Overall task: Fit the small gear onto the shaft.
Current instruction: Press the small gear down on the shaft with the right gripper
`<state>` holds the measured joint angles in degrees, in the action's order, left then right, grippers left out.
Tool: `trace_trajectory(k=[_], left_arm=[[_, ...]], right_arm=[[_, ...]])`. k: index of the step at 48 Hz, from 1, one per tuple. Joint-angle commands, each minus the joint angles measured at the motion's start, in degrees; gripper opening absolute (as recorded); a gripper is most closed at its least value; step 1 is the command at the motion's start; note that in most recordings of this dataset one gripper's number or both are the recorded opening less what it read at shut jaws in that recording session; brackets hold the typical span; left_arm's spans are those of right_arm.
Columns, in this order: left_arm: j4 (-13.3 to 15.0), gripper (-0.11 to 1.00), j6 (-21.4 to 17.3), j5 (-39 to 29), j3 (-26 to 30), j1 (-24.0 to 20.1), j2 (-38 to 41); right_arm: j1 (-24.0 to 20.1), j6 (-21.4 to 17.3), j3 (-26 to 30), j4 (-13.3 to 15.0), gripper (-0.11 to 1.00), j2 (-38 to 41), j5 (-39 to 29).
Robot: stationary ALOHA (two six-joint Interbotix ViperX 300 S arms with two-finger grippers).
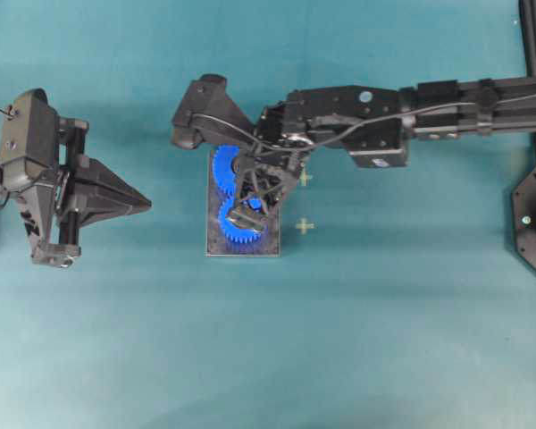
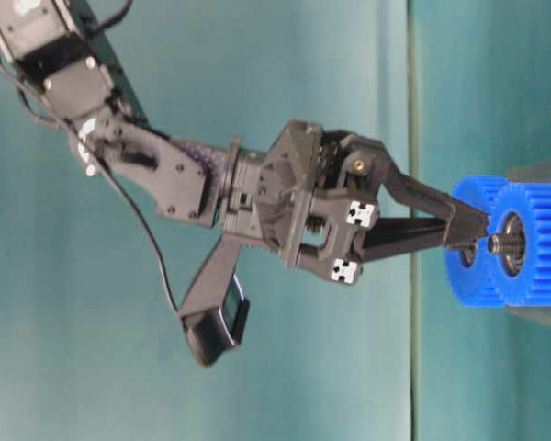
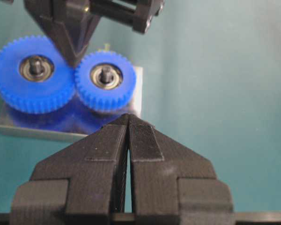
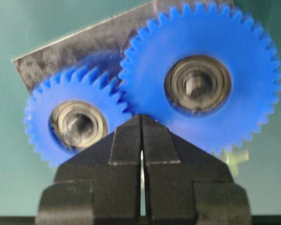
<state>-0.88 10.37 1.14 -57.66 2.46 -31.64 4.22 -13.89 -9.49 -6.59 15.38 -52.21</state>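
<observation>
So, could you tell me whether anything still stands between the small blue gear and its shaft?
Nothing visible does: the small blue toothed plastic gear already sits around the thin silver shaft, meshed beside the larger blue gear on the grey metal plate.

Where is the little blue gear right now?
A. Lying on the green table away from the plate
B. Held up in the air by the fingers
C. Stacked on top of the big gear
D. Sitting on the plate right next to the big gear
D: the small gear sits on the plate, its teeth meeting the big gear, with a pin showing through its hub.
</observation>
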Motion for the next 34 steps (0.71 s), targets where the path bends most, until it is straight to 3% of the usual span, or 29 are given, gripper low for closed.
trace_trajectory(k=[1, 12, 21, 34], left_arm=[[-0.2, 0.0, -0.1, 0.5, 0.4, 0.0, -0.3], [-0.2, 0.0, -0.1, 0.5, 0.3, 0.0, -0.4], [-0.2, 0.0, -0.1, 0.5, 0.4, 0.0, -0.1], [-0.2, 0.0, -0.1, 0.6, 0.8, 0.0, -0.1]], right_arm=[[-3.7, -1.4, -2.1, -1.2, -0.01, -3.2, -0.4], [-6.0, -6.0, -5.9, -1.7, -0.01, -10.0, -1.5], [-4.0, -5.8, -4.8, -0.9, -0.01, -10.9, 2.6], [-0.9, -3.5, -1.0, -0.8, -0.01, -6.0, 8.1]])
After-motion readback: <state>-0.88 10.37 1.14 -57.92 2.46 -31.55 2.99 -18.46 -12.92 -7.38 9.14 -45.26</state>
